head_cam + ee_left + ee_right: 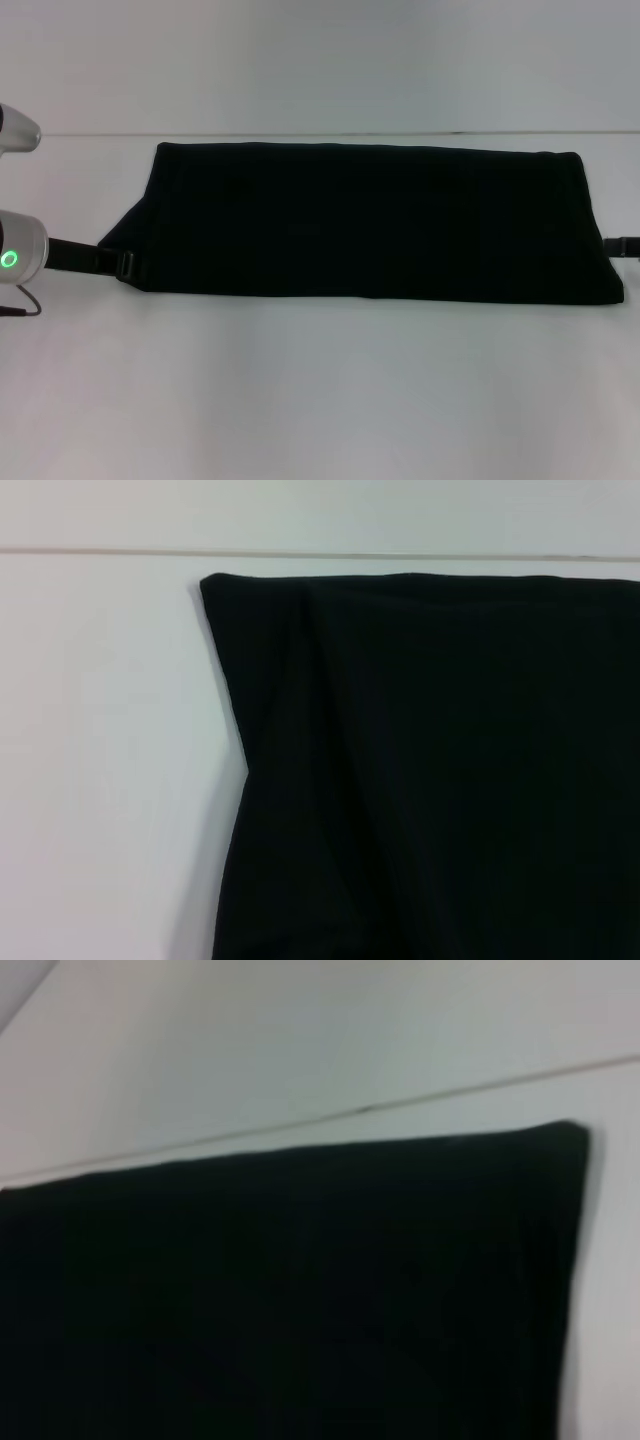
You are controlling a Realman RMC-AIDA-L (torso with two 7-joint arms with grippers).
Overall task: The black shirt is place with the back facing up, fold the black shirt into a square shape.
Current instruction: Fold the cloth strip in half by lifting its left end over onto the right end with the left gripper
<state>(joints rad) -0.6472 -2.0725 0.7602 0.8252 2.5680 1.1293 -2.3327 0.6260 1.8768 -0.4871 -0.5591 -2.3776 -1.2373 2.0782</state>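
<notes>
Across the middle of the white table (320, 400), the black shirt (370, 220) lies as a long band, the left gripper (122, 263) at its nine o'clock end and the right gripper (628, 246) at three o'clock, the left jaws closed and the right jaw state indiscernible; both should lift evenly, keeping edges aligned.

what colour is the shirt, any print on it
The black shirt is plain matte black with no print visible; the head view shows it best.

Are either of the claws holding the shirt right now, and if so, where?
The left one is; for the right it cannot be told. The left claw sits at the black shirt's left near corner and the right claw at its right near edge, but whether it grips is hidden.
</notes>
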